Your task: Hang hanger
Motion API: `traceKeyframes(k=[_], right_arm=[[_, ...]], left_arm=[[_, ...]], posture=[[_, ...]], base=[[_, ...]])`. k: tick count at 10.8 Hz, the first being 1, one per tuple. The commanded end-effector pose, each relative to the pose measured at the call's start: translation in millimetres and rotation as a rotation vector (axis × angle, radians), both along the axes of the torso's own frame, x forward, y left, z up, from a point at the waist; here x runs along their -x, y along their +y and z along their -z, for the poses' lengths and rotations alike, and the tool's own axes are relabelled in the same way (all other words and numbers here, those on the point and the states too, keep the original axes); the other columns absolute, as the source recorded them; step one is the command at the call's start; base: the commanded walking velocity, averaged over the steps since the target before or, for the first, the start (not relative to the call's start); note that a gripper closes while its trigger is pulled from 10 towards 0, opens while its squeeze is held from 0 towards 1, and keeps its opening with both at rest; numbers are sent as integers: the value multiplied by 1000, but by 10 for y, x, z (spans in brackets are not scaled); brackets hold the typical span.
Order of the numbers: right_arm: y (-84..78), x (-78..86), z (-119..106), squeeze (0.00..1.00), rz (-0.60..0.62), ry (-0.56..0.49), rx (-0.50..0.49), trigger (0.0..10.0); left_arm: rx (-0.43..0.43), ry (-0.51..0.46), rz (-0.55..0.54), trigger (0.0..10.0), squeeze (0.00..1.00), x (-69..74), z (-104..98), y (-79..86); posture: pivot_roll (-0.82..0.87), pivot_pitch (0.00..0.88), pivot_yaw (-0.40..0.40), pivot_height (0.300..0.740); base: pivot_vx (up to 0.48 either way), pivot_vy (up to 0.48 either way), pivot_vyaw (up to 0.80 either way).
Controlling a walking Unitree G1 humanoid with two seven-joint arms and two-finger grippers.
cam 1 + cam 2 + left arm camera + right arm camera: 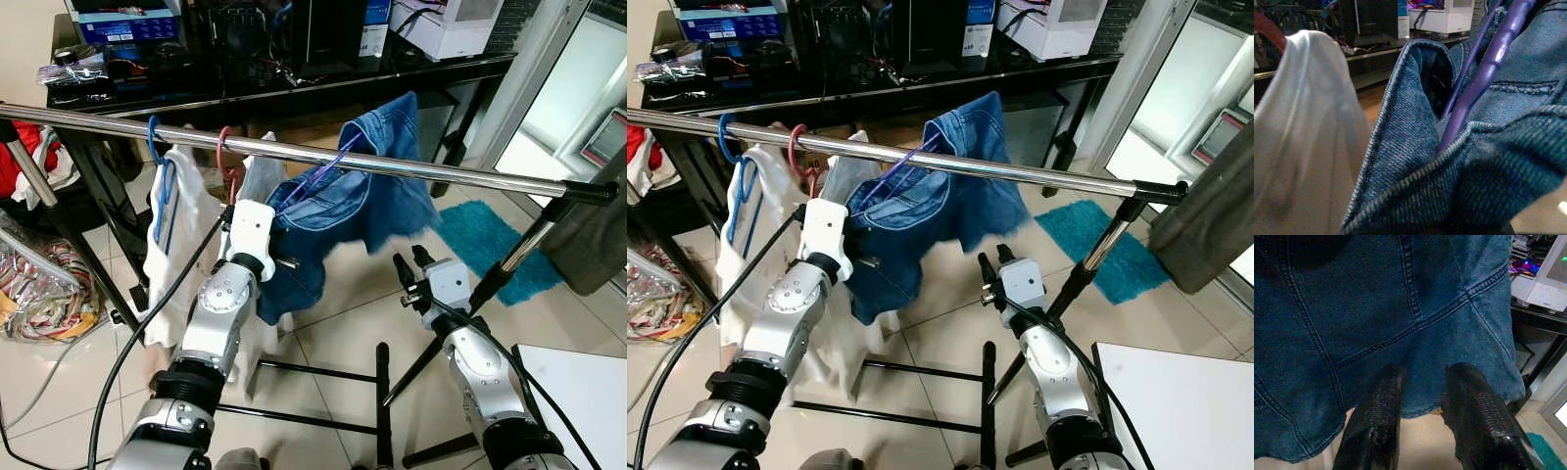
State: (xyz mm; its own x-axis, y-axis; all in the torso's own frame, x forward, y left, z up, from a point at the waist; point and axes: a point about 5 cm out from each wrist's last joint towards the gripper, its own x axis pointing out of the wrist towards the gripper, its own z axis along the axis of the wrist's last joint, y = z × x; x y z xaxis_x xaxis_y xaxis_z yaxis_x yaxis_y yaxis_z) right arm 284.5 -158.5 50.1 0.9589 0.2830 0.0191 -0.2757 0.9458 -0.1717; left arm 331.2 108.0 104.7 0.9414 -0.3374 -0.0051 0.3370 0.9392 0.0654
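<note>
A purple hanger (323, 172) carrying a blue denim garment (343, 211) has its hook over the silver rail (441, 168). My left gripper (282, 258) is pushed into the left side of the denim, just below the rail. Its wrist view looks closely at the purple hanger arm (1484, 83) and a denim collar fold (1400, 127). My right gripper (409, 258) points forward below the rail to the right of the garment, open and holding nothing. In its wrist view the two fingers (1376, 421) stand apart under the denim hem (1415, 333).
A blue hanger (157, 147) with a white garment (181, 225) and a red hanger hook (223, 147) hang further left on the rail. Behind stands a black table (294, 83) with computers. The rack's black base bars (323, 372), a teal mat (490, 245) and a plastic bag (39, 284) are on the floor.
</note>
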Motion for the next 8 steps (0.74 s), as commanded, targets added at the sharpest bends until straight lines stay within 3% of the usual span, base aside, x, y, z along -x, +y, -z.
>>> traceKeyframes(k=[1, 5, 8], right_arm=[[-45, 9, 13, 0, 9, 11, 21, 10000], [-60, 15, 49, 0, 19, 31, 28, 10000], [-108, 35, 81, 0, 34, 48, 40, 10000]], left_arm=[[58, 22, 26, 10000, 0, 38, 19, -117], [83, 50, 13, 10000, 0, 90, 91, -156], [169, 75, -92, 10000, 0, 131, 138, -54]], posture=[[217, 0, -46, 740], [214, 0, -42, 740], [216, 0, -39, 740]], base=[[0, 0, 0], [0, 0, 0], [0, 0, 0]])
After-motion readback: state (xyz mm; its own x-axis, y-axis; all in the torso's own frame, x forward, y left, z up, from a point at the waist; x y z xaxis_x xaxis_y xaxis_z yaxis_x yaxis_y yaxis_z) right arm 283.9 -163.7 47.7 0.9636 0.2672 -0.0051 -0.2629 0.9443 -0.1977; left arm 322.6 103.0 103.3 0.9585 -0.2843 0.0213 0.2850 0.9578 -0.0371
